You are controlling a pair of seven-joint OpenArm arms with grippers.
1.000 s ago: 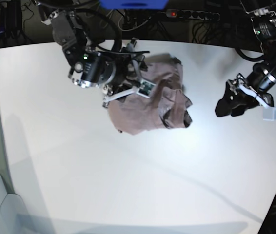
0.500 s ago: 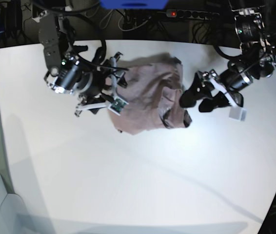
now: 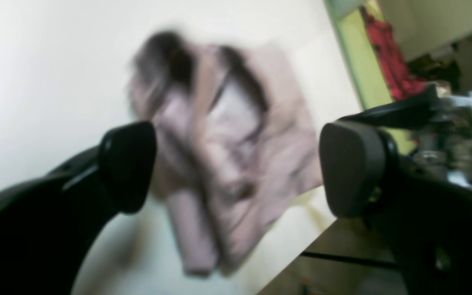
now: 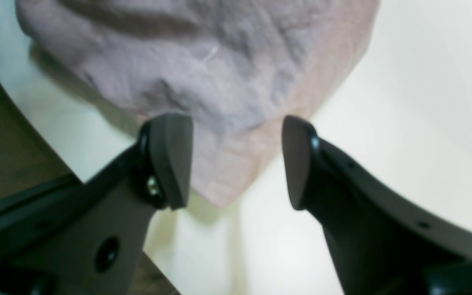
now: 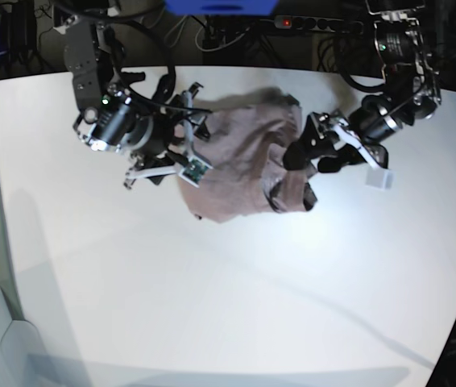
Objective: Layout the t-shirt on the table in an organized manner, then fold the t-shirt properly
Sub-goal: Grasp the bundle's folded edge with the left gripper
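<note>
While the t-shirt (image 5: 248,161) lies crumpled on the table (image 5: 212,306) near the far edge, roughly midway along it, both arms stand at its two sides. It is bunched into an uneven heap with deep folds, and a dark fold shows at its corner nearest the table's right edge.

In the base view the right gripper (image 5: 181,153) sits at the shirt's side that faces the table's left edge. Its jaws stand apart and hold nothing. The right wrist view shows a pointed corner of the cloth (image 4: 223,192) lying flat on the white top between and just beyond the two fingertips (image 4: 170,159), with a strip of bare table between the cloth and the other pad; whether the nearer pad touches the fabric cannot be told.

The left gripper (image 5: 308,153) is at the opposite side of the heap, toward the table's right edge, well above the wrinkled folds there. Its jaws are spread wide and nothing is between them. In the left wrist view, which is blurred, the shirt (image 3: 223,164) fills the gap between the two black pads (image 3: 127,164) and lies beyond them, close to the table's rounded edge.
</note>
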